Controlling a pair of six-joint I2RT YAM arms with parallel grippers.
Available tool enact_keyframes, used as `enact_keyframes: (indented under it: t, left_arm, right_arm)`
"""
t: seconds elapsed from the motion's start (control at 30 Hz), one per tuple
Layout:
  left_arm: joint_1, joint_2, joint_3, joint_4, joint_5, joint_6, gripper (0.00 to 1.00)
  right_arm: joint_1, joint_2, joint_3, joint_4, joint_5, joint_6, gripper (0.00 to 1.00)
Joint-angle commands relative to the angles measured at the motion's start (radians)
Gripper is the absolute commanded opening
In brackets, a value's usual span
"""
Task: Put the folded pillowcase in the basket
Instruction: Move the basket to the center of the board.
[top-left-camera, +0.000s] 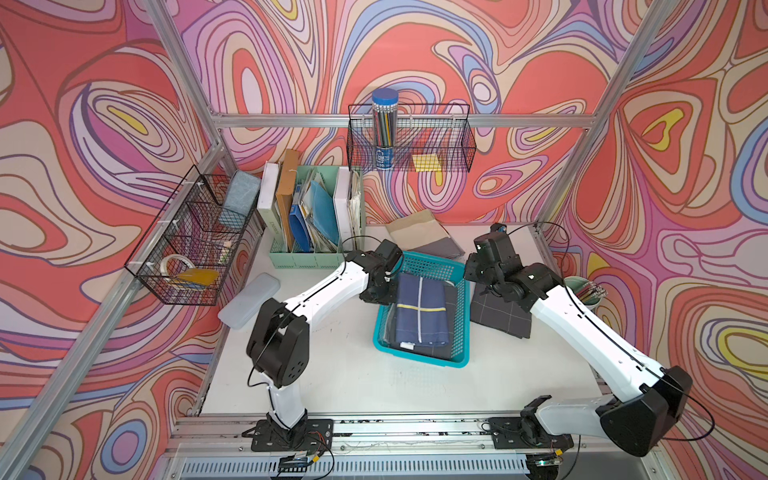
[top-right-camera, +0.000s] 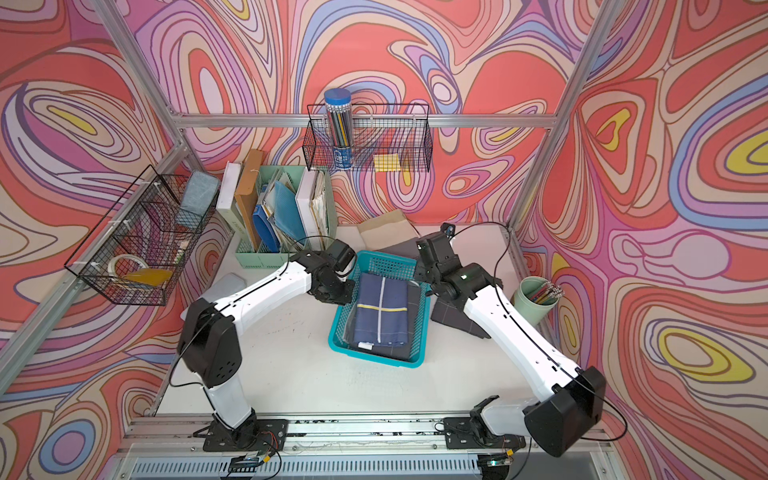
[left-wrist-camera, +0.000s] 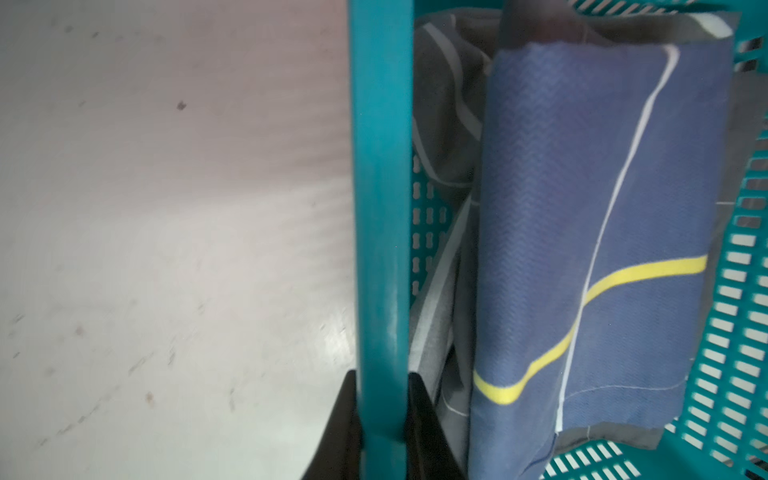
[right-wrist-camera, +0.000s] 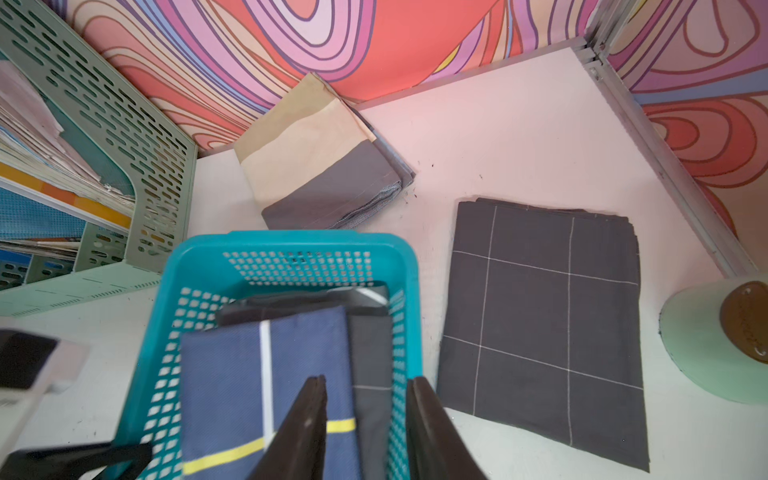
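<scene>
Both grips are being hidden from above; left gripper (left-wrist-camera: 381, 376) is clamping the basket (left-wrist-camera: 380, 208) rim, right gripper (right-wrist-camera: 366, 380) is hovering half-open above it.

The basket (top-left-camera: 424, 358) is set at the middle of the table (top-left-camera: 353, 374). The folded pillowcase (top-left-camera: 422, 311) is laid in it, on top of another folded cloth (top-left-camera: 451, 301). A second folded cloth (top-left-camera: 498, 318) is laid just right of the basket, and a third (top-left-camera: 424, 237) just behind it. The file organiser (top-left-camera: 307, 259) is stood at the far left, with a plastic case (top-left-camera: 249, 301) before it. The pencil cup (top-right-camera: 530, 305) is stood at the right edge.
</scene>
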Motion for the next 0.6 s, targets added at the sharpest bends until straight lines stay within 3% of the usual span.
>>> enact_keyframes:
  t: [0.0,0.23,0.3,0.4,0.47,0.57]
  left_arm:
    - [0.065,-0.098,-0.092,-0.099,-0.139,0.033,0.0]
    - [0.188,-0.206,-0.206,-0.16,-0.196,0.063,0.0]
    - [0.211,-0.219,-0.224,-0.165,-0.187,0.09,0.0]
    - [0.216,-0.227,-0.231,-0.199,-0.266,0.136,0.0]
    - [0.223,-0.231,-0.24,-0.21,-0.307,0.158,0.0]
    - [0.227,-0.233,-0.249,-0.197,-0.269,0.159,0.0]
  right_arm:
    - [-0.008,0.026,0.022,0.02,-0.001,0.005,0.34]
    - [-0.105,0.135,0.018,0.006,-0.006,0.041,0.3]
    - [-0.149,0.181,0.014,0.026,-0.033,0.051,0.24]
    - [-0.213,0.277,0.01,0.037,-0.086,0.05,0.02]
    - [-0.227,0.296,-0.031,0.083,-0.097,0.049,0.0]
    - [-0.256,0.3,-0.092,0.157,-0.125,0.07,0.0]
